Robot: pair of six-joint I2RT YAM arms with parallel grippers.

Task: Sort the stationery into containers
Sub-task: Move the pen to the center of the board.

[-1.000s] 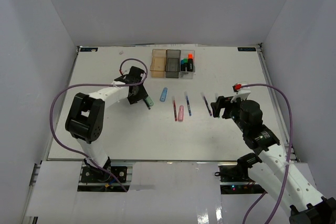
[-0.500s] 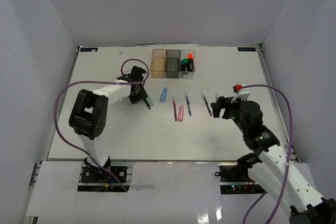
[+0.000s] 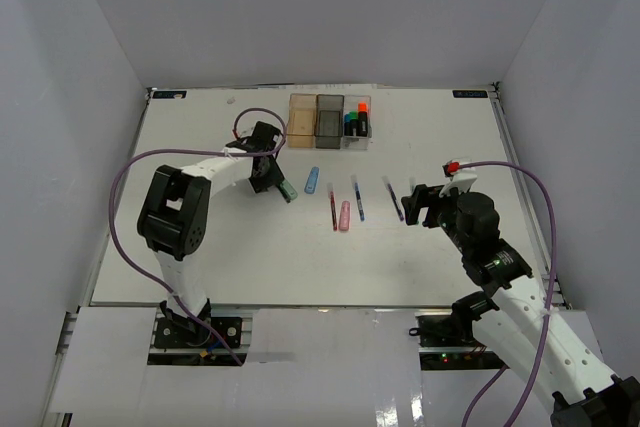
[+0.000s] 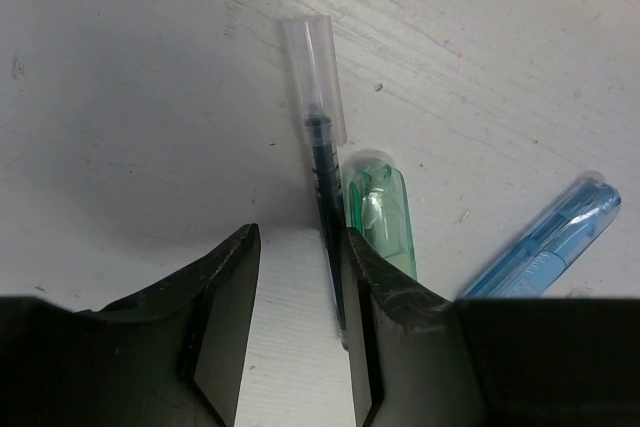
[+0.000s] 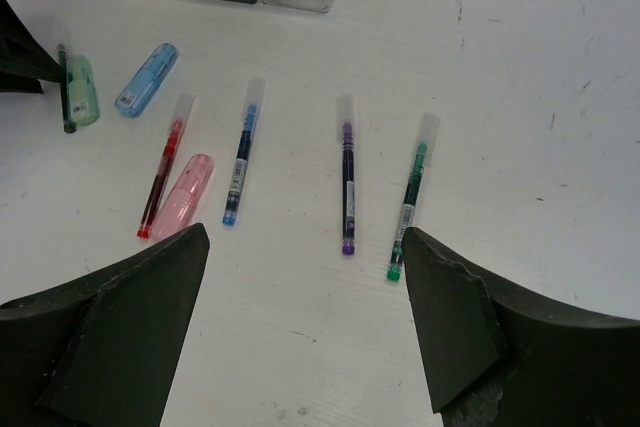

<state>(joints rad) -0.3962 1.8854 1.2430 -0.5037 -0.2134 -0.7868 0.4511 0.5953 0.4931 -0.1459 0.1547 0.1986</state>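
Left gripper low, jaws parted — astride pen

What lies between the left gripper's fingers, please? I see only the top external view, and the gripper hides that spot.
Observer: In the left wrist view, a thin dark pen with a clear cap lies inside the left gripper. It rests against one finger, with a gap to the other.
Operator: Is the mint highlighter between them too?
Observer: No. The mint highlighter lies outside that finger, close beside the pen.
Operator: Thank you. Does the right gripper hold anything?
Observer: No. The right wrist view shows the right gripper open and empty, with a green pen lying beside the purple pen.
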